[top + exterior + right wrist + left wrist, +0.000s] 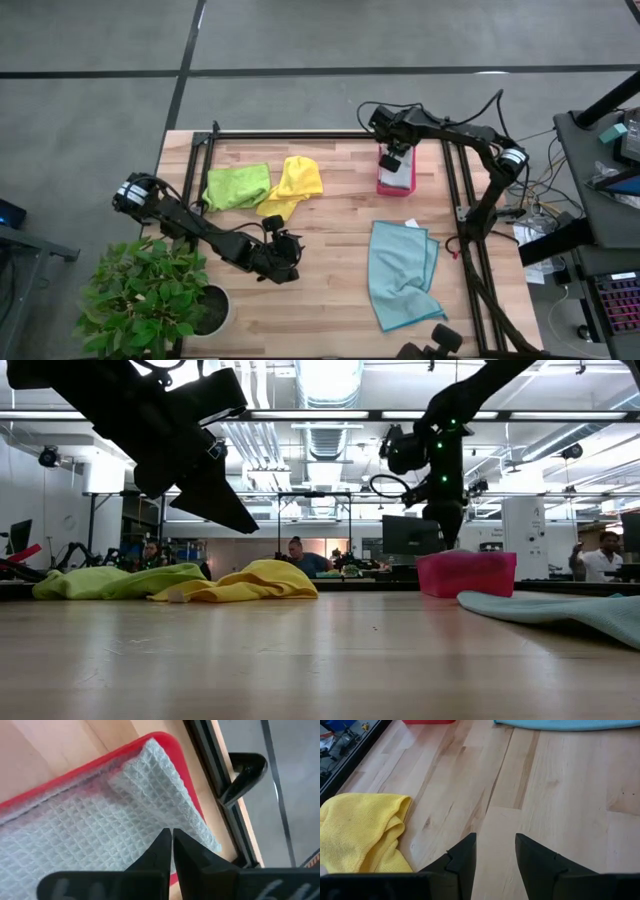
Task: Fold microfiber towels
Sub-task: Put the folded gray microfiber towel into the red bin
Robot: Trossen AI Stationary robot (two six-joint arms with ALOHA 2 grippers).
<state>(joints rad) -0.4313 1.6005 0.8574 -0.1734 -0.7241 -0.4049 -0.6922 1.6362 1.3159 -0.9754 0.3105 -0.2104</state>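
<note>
1. The left gripper [287,258] is hovering over bare wood near the middle of the table [330,270], its fingers [462,862] standing apart with nothing between them.
2. In the left wrist view, only table planks are showing in the gap between those fingers, and the yellow towel [362,832] is lying just to one side of them.
3. The right gripper [393,160] is hanging over the pink tray [396,178] at the far right part of the table, with its fingers [162,851] pressed together and gripping nothing.
4. A grey towel [100,835] is lying inside the tray, its waffle weave filling most of it and one edge bulging over the rim near the closed fingertips.
5. Whether those fingertips are touching the grey towel cannot be told.
6. The green towel [237,186] is lying crumpled at the far left part of the table, with the yellow towel touching its right edge.
7. The blue towel [400,272] is lying spread out and loosely doubled on the right side of the table, well apart from both grippers.
8. A potted plant [150,295] is standing at the table's near left corner, beside the left arm.
9. In the low view, people [300,555] are sitting in the room beyond the table.
</note>
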